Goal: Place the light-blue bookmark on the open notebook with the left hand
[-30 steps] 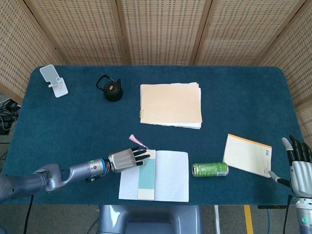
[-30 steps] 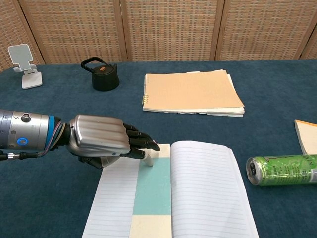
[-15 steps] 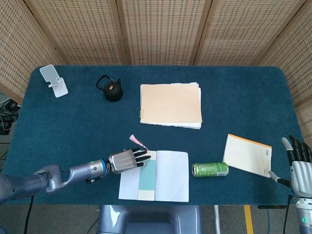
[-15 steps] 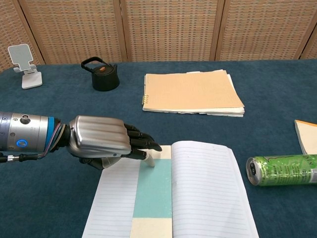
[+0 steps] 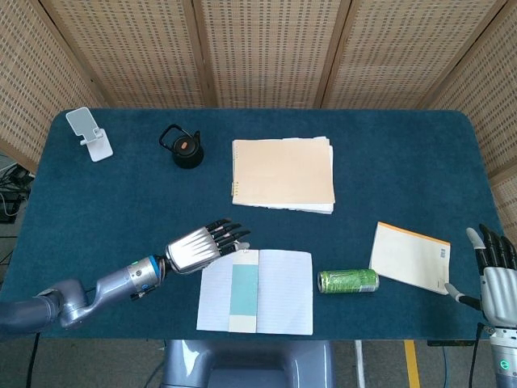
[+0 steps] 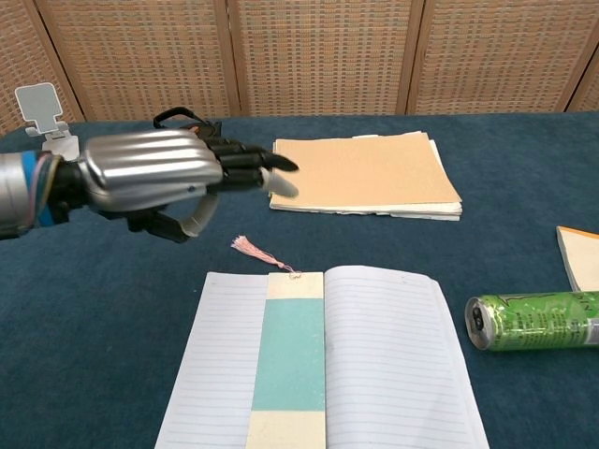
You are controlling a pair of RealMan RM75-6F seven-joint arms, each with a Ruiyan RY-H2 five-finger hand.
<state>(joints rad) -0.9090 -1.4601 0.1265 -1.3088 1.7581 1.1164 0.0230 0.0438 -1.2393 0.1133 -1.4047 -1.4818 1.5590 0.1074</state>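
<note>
Since nothing is held between them, the fingers (image 6: 245, 161) of the left hand (image 5: 196, 247) are stretched out flat and a little apart, up above the table (image 5: 121, 202). The light-blue bookmark (image 6: 290, 346) is laid flat along the middle fold of the open notebook (image 6: 384, 365), so the pages are marked there. Its pink tassel (image 6: 255, 250) is left hanging off the far edge, where it can be found easily. The job looks done. Far to the right, the right hand (image 5: 494, 275) is kept out of the way with its fingers apart, holding nothing.
</note>
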